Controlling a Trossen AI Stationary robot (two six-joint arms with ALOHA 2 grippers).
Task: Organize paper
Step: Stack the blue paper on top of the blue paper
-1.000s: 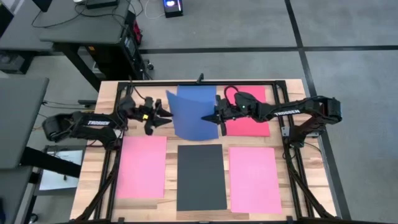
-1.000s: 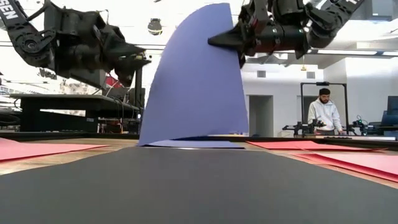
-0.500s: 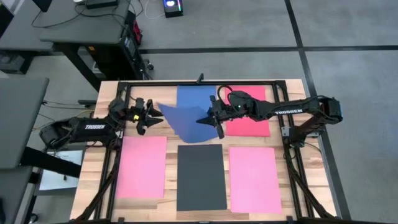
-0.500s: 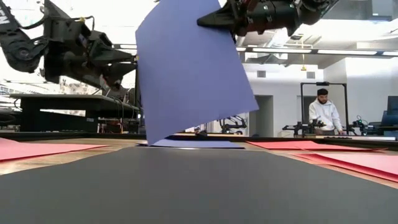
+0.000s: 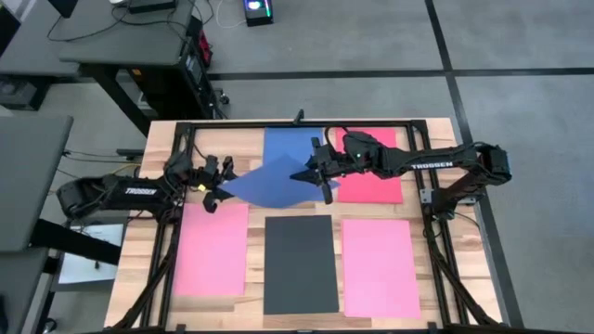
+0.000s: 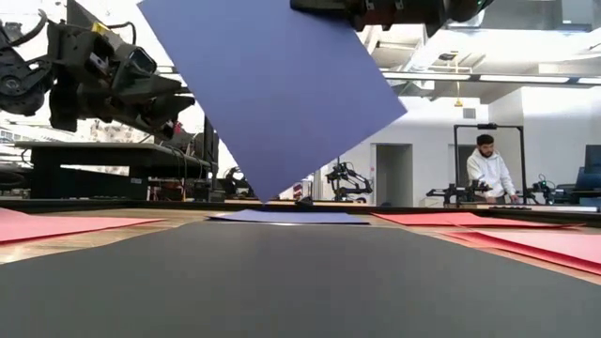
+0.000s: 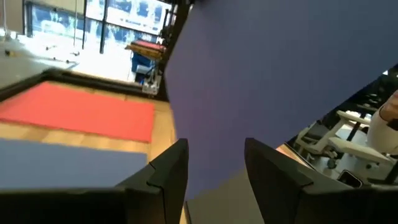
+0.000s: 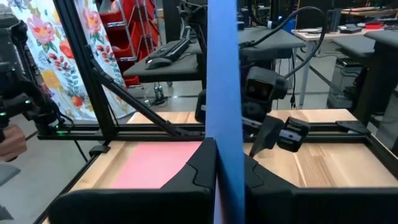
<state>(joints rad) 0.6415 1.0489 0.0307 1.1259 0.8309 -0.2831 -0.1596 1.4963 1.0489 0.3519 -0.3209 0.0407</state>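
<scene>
A lifted blue sheet [image 5: 269,179] is clamped by the right gripper [image 5: 309,175] (jaws closed on its edge); the left gripper [image 5: 220,186] is held half-open beside it.

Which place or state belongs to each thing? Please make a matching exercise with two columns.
Things:
1. lifted blue sheet
2. black sheet
3. red sheet
4. left pincer

Places or states:
A. lying flat at the table's far right
B. open, near the lifted sheet's free edge
C. held in the air by the shut right pincer
D. lying flat between two pink sheets

Pairs: 1-C, 2-D, 3-A, 4-B
</scene>
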